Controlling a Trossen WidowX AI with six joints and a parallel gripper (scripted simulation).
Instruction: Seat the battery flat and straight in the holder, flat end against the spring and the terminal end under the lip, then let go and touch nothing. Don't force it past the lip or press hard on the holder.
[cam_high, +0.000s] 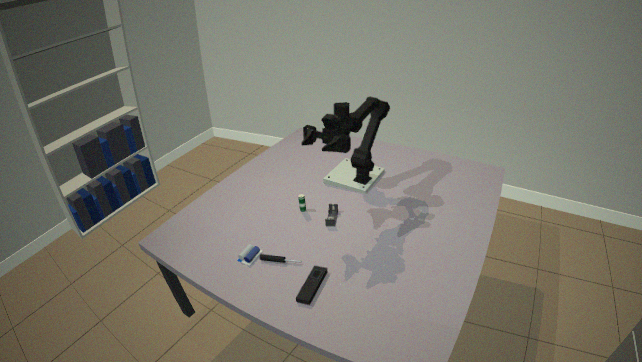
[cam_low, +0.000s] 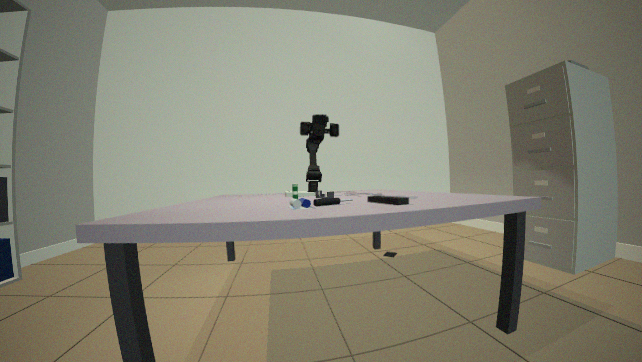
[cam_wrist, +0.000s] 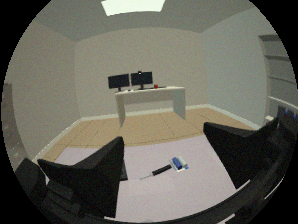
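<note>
Remote control (cam_high: 311, 284): nearest the top camera, we log it lying flat near the front edge of the surface (cam_high: 440, 280), apart from everything else.
Screwdriver (cam_high: 279, 259): dark handle, thin shaft, lying just beside a small blue-and-white item (cam_high: 249, 254); the wrist view shows both ahead of the tool.
Battery (cam_high: 302, 202): green-and-white banded, standing upright on the surface, near the holder but not touching it; nothing grips it.
Holder (cam_high: 331, 214): small dark cradle to the battery's right; too small for us to tell spring end from lip end.
Tool (cam_high: 311, 136): raised well above the surface, fingers wide apart, carrying nothing.
Stage: we judge seating not yet begun; the pick comes first.
Risk, tipping: an upright battery may topple and roll if a finger clips it during descent.
Risk, orientation: gripped upright, it must be laid over before seating; a crooked grasp could drive the terminal end against the lip.
Risk, pressure: a steep descent could bear hard on the holder.
Obstructions: we see none between tool and battery; screwdriver and remote control lie well clear.
</note>
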